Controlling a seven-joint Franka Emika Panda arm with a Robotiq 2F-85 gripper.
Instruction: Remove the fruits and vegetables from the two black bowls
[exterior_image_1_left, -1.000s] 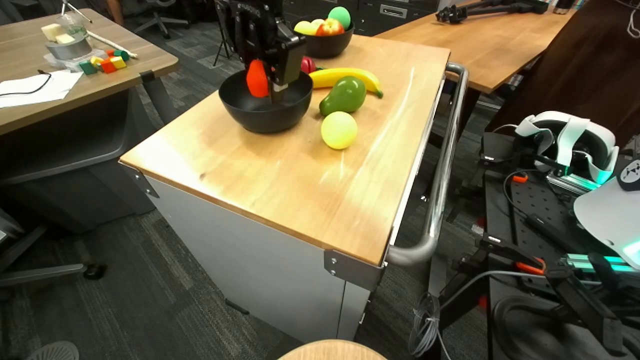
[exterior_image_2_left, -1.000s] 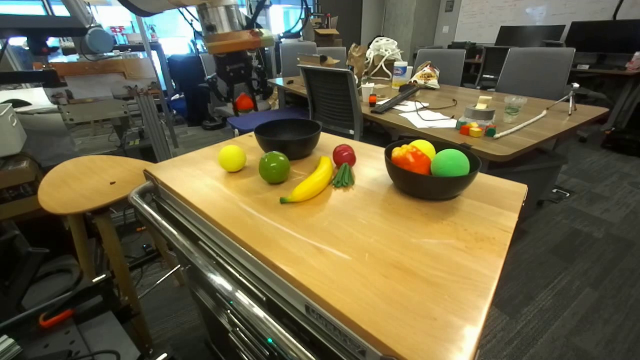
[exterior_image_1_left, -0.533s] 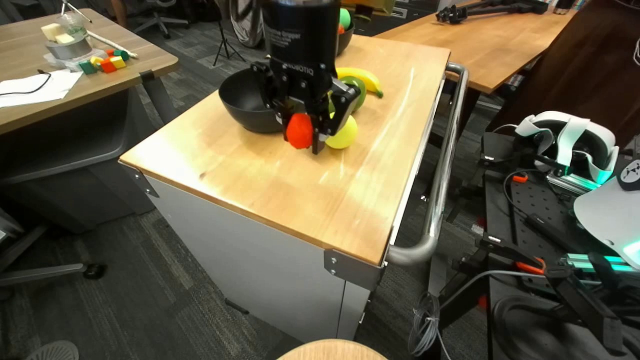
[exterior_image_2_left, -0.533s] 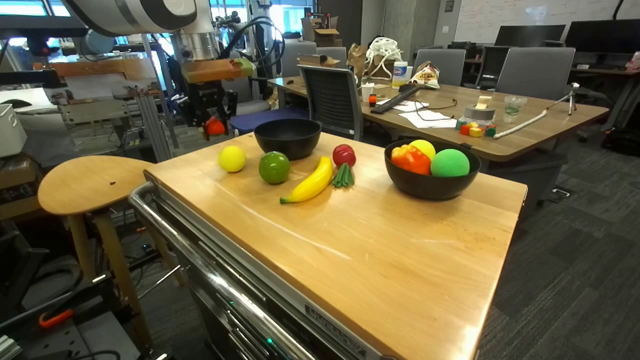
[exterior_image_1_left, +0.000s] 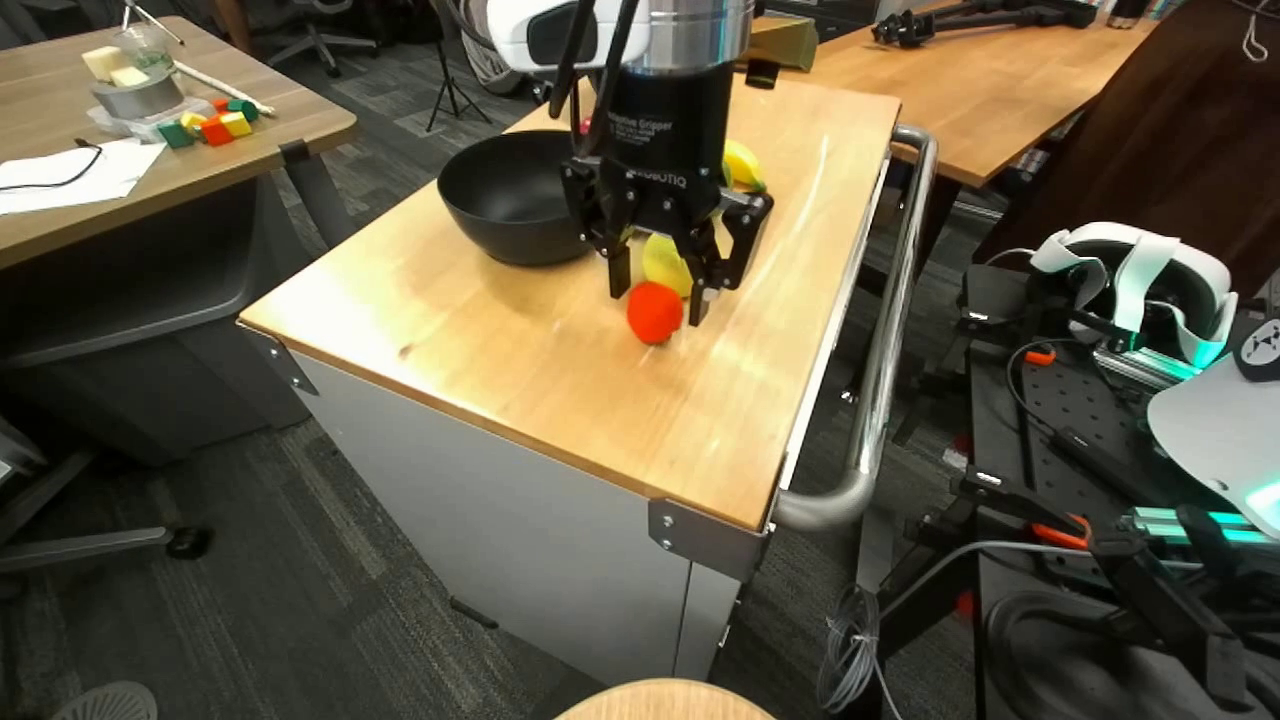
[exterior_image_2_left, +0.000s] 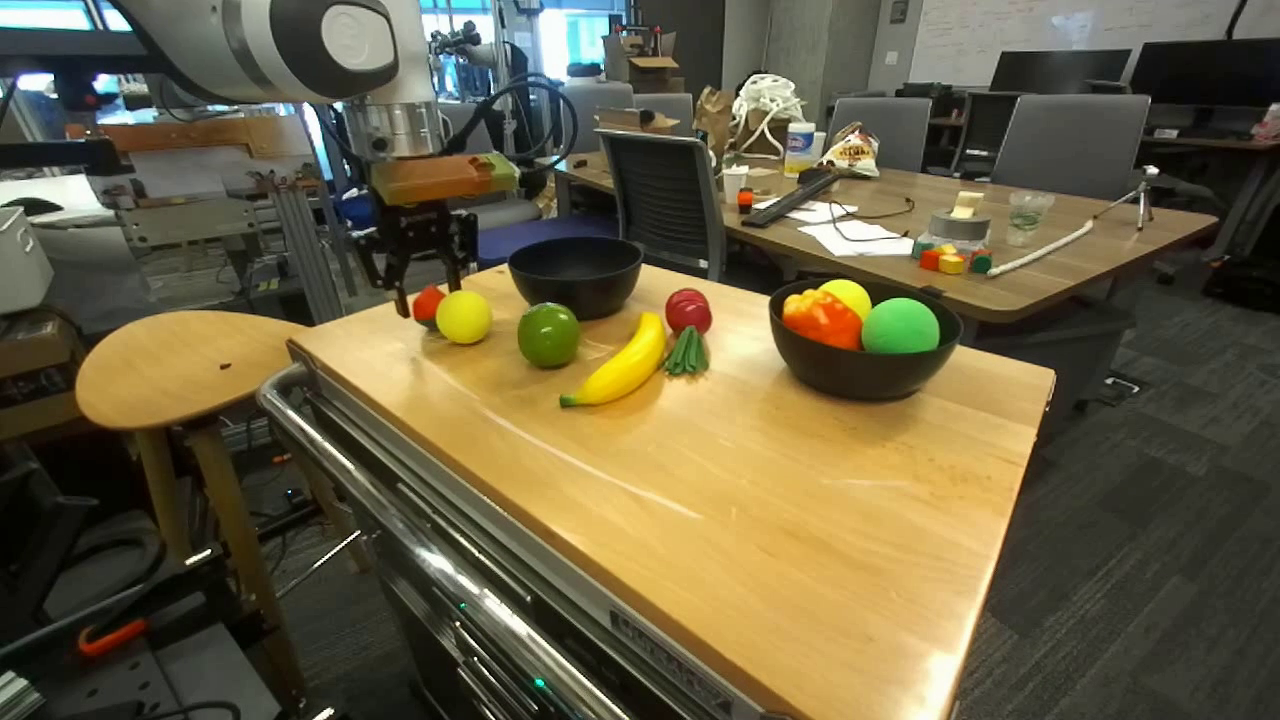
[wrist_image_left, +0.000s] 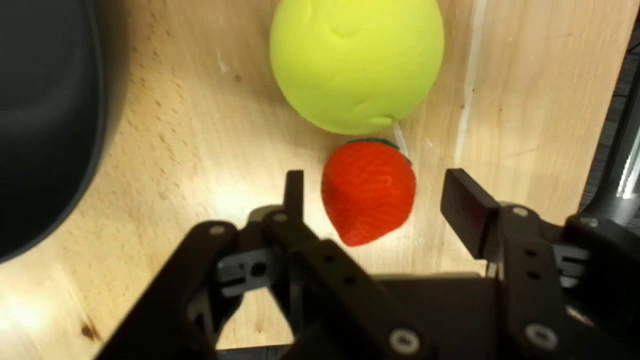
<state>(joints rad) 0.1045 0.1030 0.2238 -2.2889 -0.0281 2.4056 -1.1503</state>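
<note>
We've got it all on one cart (exterior_image_2_left: 800, 500), with an empty bowl (exterior_image_1_left: 500, 215) and a loaded bowl (exterior_image_2_left: 865, 378) along the edge opposite the handle (exterior_image_1_left: 893, 310) — presumably to leave the handle side for unloading. Our gripper (wrist_image_left: 374, 194) hovers near the end edge by the empty bowl, fingers (wrist_image_left: 466, 212) apart with gaps both sides in the wrist view, so it's released; we read this as the letting-go step. The banana (exterior_image_2_left: 628, 362), avocado (exterior_image_2_left: 549, 335), yellow ball (exterior_image_2_left: 464, 317) and radish (exterior_image_2_left: 688, 316) lie strung out towards that end, probably spaced so they don't roll together. The strawberry (wrist_image_left: 369, 192) seems down on the cart between the yellow ball and the end edge — touching the ball or not, we can't tell.

Our count: two bowls, five pieces out, three showing in the loaded bowl: green ball (exterior_image_2_left: 902, 326), pepper (exterior_image_2_left: 820, 318), yellow piece (exterior_image_2_left: 848, 297).
</note>
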